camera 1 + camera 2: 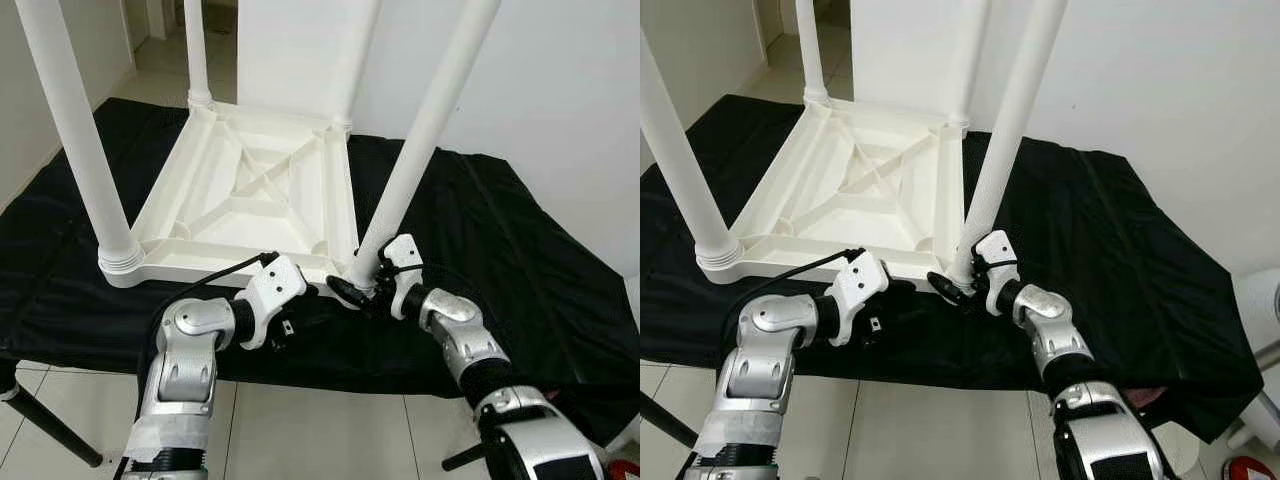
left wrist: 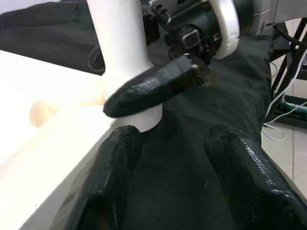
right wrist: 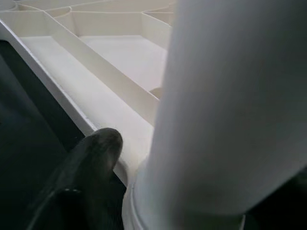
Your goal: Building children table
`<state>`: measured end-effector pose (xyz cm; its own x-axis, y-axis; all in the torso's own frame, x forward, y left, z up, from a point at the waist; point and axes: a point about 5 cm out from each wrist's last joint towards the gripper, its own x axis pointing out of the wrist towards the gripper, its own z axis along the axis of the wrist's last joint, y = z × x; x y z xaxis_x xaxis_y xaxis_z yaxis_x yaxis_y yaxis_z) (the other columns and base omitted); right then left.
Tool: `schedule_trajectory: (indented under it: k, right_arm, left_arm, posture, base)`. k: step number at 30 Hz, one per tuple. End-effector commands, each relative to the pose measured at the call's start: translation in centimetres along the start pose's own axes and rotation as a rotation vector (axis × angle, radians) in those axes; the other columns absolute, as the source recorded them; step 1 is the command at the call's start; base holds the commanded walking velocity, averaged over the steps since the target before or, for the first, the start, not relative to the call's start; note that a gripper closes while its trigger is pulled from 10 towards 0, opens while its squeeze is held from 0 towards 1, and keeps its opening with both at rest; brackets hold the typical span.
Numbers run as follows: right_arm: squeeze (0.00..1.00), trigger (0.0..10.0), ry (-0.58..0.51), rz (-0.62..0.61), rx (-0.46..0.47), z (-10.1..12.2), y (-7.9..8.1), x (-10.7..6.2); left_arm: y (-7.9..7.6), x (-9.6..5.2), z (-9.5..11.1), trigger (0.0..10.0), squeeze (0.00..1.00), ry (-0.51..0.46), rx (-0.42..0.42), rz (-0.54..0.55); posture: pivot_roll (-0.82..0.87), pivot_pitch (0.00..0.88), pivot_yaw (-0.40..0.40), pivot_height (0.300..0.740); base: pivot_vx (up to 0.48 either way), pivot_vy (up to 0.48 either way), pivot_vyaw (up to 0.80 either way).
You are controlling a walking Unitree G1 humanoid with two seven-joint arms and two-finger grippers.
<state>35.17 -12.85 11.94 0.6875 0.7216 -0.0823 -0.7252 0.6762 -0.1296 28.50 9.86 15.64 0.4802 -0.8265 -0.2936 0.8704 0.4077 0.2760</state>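
A white children's table lies upside down on a black cloth, its legs pointing up. My right gripper is open at the base of the near right leg, where the leg meets the tabletop corner. In the right wrist view the leg stands against one black finger. My left gripper hovers low over the cloth at the table's front edge, just left of that corner. It is open with nothing between its fingers, and it points at the leg.
The black cloth covers a work table with a dark leg at the near left. The near left leg and two far legs stand tall. A white wall is behind, and tiled floor lies in front.
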Motion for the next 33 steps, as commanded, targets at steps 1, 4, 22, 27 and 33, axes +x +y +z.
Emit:
schedule_trajectory:
  k: [1,4,22,27,33]
  right_arm:
    - [0.00,0.0,0.042,0.026,0.002,-0.7,0.2,-0.1]
    - [0.00,0.0,0.050,0.035,0.013,-1.0,0.3,-0.1]
    - [0.00,10.0,0.009,-0.044,0.101,-2.9,1.0,-1.1]
    - [0.00,10.0,-0.022,-0.302,0.083,-2.5,1.1,-0.6]
    - [0.00,10.0,-0.028,-0.554,0.137,-2.5,2.5,-0.4]
  left_arm:
    - [1.4,0.1,0.0,10.0,0.00,0.002,-0.016,0.297]
    - [1.5,0.1,-0.1,10.0,0.00,0.003,-0.016,0.298]
    - [1.3,0.1,-0.4,10.0,0.00,0.012,-0.027,0.295]
    - [1.6,0.1,-0.4,10.0,0.00,0.007,-0.025,0.309]
    - [1.8,0.0,-0.4,10.0,0.00,0.004,-0.022,0.322]
  posture:
    - [0.09,0.000,-0.118,0.740]
    - [0.09,0.000,-0.117,0.740]
    - [0.10,0.000,-0.135,0.740]
    - [0.11,0.000,-0.155,0.740]
    - [0.11,0.000,-0.164,0.740]
  base:
    - [0.000,0.000,0.00]
    - [0.000,0.000,0.00]
    - [0.000,0.000,0.00]
    - [0.000,0.000,0.00]
    - [0.000,0.000,0.00]
